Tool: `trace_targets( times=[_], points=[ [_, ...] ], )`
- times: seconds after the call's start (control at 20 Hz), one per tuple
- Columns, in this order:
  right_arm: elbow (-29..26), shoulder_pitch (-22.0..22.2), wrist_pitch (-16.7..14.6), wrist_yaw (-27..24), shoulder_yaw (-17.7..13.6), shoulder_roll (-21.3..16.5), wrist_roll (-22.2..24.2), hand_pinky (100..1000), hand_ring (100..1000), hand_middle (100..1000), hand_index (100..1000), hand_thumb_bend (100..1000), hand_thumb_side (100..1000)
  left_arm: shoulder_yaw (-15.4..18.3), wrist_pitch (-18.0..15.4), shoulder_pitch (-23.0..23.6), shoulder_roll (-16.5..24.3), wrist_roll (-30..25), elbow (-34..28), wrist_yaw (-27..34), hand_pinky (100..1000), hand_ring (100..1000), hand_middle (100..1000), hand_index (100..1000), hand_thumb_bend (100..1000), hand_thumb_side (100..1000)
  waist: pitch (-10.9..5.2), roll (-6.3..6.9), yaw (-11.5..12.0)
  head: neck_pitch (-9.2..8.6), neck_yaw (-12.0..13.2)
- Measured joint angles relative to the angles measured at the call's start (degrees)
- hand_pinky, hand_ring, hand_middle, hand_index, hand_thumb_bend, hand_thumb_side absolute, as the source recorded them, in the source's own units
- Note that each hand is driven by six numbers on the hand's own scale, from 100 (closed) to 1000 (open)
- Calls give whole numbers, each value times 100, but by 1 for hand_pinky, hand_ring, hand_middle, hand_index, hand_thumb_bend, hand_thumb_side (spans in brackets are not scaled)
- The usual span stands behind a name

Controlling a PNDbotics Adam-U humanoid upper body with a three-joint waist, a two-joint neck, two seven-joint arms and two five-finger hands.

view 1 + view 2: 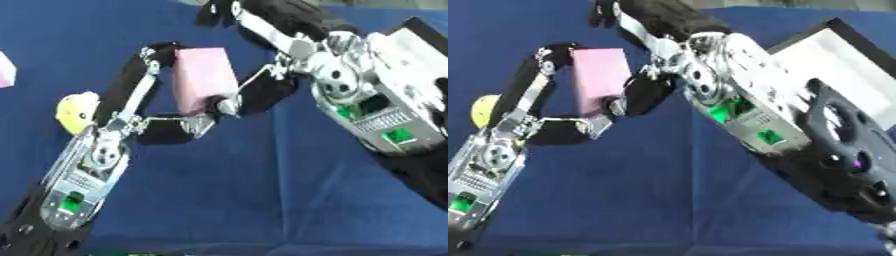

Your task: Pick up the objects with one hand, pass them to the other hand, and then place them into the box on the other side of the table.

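Pink block [204, 79] held upright above the blue tablecloth [262, 190]; left hand [122, 130] grasps it, a finger curled over its upper left corner, thumb under its lower edge; right hand [302, 52] meets the block's lower right corner with a thumb tip, other fingers extended beyond the block; yellow object [76, 112] lies left of the block, behind the left hand.
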Motion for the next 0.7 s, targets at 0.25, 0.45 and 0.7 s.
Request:
trace_targets(
  times=[0.25,0.45,0.7],
  points=[
    [-28,0,3,-81,13,-14,-3,792,826,768,827,530,112,-1,-101,0,6,24,-16,54,756,551,549,581,100,298,0,-3,1,0,0],
    [-39,3,7,-130,17,-34,-7,792,826,767,825,527,114,-2,-136,0,18,22,-28,80,756,551,548,581,100,297,1,-3,2,0,0],
    [-62,45,19,-212,38,-45,-19,790,824,763,818,513,110,-10,-165,-1,47,40,-36,103,755,551,548,580,100,295,2,-3,3,0,0]
  ],
)
